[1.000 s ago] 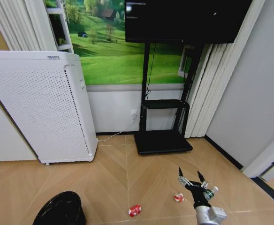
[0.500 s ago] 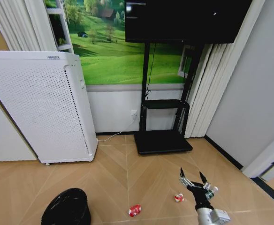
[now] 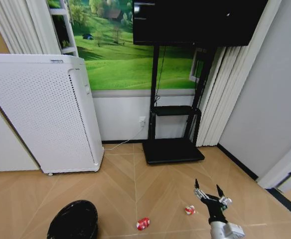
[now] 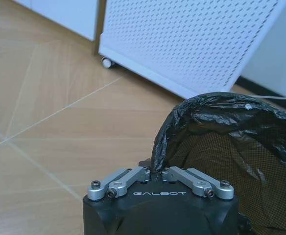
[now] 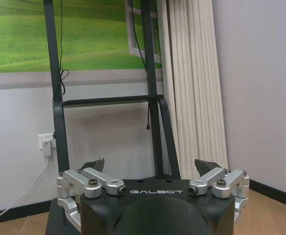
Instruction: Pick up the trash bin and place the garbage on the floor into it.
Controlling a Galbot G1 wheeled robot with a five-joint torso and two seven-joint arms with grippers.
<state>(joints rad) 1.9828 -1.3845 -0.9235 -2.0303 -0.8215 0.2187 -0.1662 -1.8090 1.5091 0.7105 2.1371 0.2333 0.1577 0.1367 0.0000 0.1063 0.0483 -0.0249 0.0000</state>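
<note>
The left pincer (image 4: 156, 172) is closed on the rim of the bin (image 4: 221, 132), pinching the black bag at its edge; the bin sits low at the robot's left over the floor (image 3: 125, 189), near the white appliance (image 3: 41, 112). The right pincer (image 3: 208, 191) is spread wide, holding nothing, above the floor at the right. One red-and-white wrapper (image 3: 189, 210) lies just beside it, another (image 3: 143, 223) lies between bin and pincer.
</note>
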